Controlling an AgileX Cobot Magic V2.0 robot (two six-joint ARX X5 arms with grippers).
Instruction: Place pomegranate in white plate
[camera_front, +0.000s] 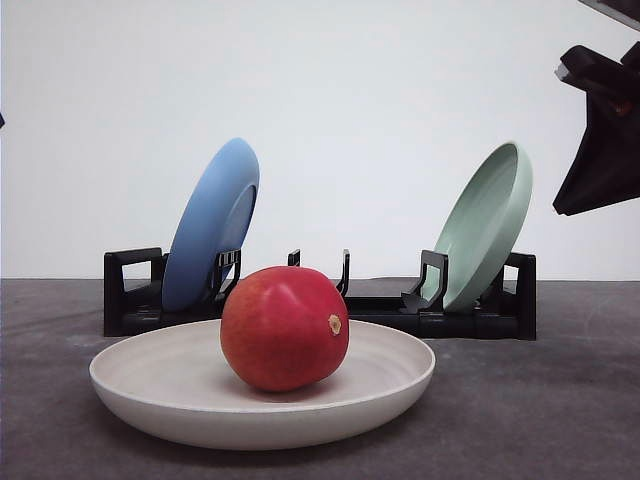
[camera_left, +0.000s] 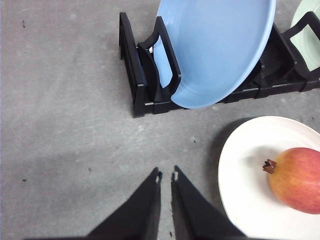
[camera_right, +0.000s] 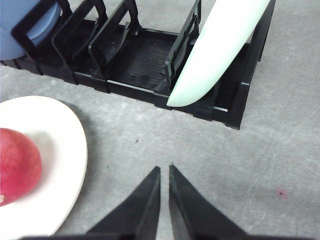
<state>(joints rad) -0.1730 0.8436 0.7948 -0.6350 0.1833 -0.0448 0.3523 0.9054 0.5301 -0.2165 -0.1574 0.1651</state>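
pomegranate on white plate, gripper closed

low front view faces the rack; both wrist views look down on it

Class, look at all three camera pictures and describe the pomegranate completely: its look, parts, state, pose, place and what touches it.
The pomegranate is a smooth, rounded, whole fruit, deep red with an orange-yellow blush and a small tan crown nub pointing sideways. It lies on its side, resting inside the white plate, roughly at the plate's middle, in front of the black dish rack. Only the plate touches it; neither gripper holds it.
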